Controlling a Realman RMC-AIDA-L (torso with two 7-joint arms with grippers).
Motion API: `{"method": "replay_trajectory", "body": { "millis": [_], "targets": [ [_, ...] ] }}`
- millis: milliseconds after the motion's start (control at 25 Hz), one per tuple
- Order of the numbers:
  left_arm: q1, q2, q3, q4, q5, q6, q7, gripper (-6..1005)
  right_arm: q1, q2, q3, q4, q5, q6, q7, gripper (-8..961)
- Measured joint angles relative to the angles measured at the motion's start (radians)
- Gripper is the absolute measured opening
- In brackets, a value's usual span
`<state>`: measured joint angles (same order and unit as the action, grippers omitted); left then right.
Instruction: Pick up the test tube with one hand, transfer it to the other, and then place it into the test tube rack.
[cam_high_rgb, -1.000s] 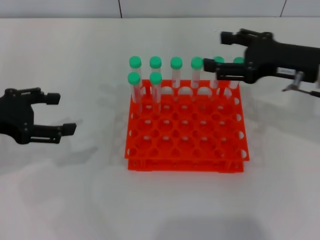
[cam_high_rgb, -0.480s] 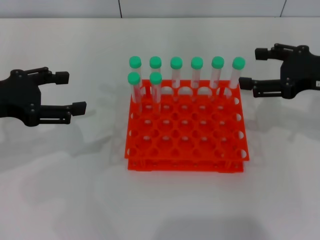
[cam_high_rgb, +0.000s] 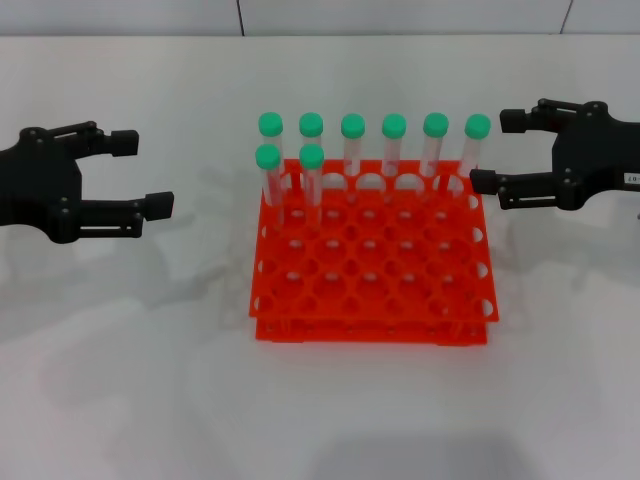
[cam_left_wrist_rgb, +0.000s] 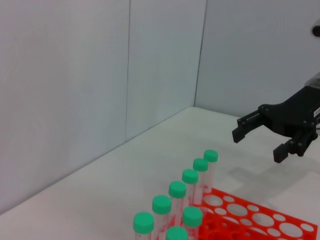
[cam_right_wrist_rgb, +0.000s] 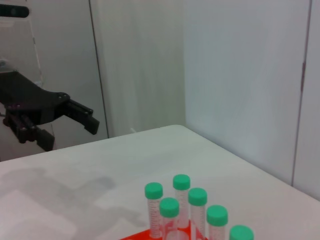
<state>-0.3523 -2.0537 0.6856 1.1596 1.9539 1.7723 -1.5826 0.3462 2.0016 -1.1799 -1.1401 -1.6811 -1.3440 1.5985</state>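
I'm seeing both grippers hanging empty with fingers apart: left (cam_high_rgb: 140, 176) well off the rack (cam_high_rgb: 372, 290), right (cam_high_rgb: 487, 150) near the end tube (cam_high_rgb: 473, 148). Closing carelessly risks knocking neighbouring tubes.

eight green-capped tubes (cam_high_rgb: 394, 150) upright in orange-red rack (cam_high_rgb: 375, 290)

A white table (cam_high_rgb: 120, 380) is carrying 1 orange-red rack (cam_high_rgb: 375, 270), which is sitting directly on it near the middle. Grey shadows are lying on the surface either side.
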Motion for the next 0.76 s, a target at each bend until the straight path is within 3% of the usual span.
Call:
{"method": "replay_trajectory", "body": {
  "millis": [760],
  "targets": [
    [0.000,0.000,0.003,0.000,-0.009,-0.002,0.006,885,0.002,0.006,-0.007,0.000,0.004,-0.001,-0.005,868]
  ]
}}
